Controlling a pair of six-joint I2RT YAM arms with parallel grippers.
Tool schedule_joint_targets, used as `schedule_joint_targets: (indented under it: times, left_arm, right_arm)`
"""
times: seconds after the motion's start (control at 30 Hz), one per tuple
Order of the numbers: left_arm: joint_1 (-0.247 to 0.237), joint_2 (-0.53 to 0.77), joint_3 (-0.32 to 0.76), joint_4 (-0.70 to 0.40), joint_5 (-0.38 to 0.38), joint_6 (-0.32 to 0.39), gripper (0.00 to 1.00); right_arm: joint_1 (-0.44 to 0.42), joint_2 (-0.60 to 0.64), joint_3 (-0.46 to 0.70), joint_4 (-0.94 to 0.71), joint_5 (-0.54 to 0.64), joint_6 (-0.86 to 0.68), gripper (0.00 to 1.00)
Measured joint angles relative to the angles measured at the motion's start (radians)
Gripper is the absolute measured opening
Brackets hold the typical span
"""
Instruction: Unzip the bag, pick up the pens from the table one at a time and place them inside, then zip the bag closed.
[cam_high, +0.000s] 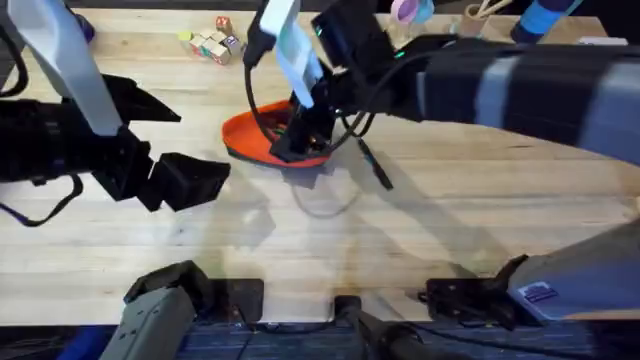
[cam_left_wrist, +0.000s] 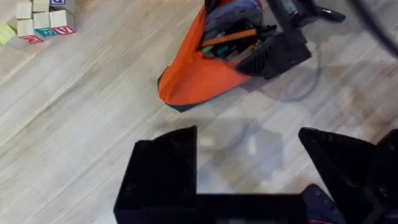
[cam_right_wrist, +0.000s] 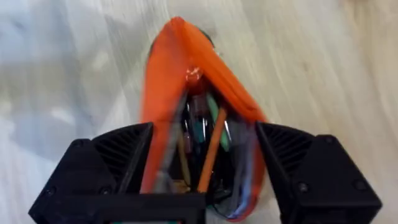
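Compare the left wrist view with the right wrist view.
Left wrist alone: toy blocks on the table, part of the right gripper at the bag's mouth, and the open left gripper hanging over bare wood. Right wrist alone: the bag's far closed end, between its own spread jaws. Both: the open orange bag with an orange pen inside.

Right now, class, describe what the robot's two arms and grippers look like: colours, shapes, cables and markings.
The left gripper has blocky matte-black fingers. The right gripper has black fingers with ribbed inner faces and small screws. From overhead, both arms are black with pale grey links, a black cable loops beside the right arm, and a white-and-blue label marks its base.
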Motion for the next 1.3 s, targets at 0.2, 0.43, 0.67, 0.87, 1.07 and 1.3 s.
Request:
schedule_joint_targets:
  times: [0.2, 0.43, 0.67, 0.87, 1.07, 1.3]
  left_arm:
    - [0.000, 0.000, 0.000, 0.000, 0.000, 0.000, 0.992]
    - [0.000, 0.000, 0.000, 0.000, 0.000, 0.000, 0.993]
    - [0.000, 0.000, 0.000, 0.000, 0.000, 0.000, 0.993]
    - [0.000, 0.000, 0.000, 0.000, 0.000, 0.000, 0.994]
    - [0.000, 0.000, 0.000, 0.000, -0.002, 0.000, 0.994]
    - [0.000, 0.000, 0.000, 0.001, -0.002, 0.000, 0.993]
  right_arm:
    - [-0.001, -0.159, 0.000, -0.100, 0.007, 0.023, 0.997]
    - [-0.004, -0.273, 0.000, -0.222, 0.077, 0.073, 0.997]
    - [-0.036, -0.377, 0.000, -0.403, 0.121, 0.191, 0.997]
    - [-0.106, -0.409, 0.000, -0.520, 0.128, 0.312, 0.997]
    - [-0.175, -0.409, 0.000, -0.590, 0.183, 0.373, 0.997]
    - [-0.196, -0.409, -0.008, -0.590, 0.226, 0.387, 0.996]
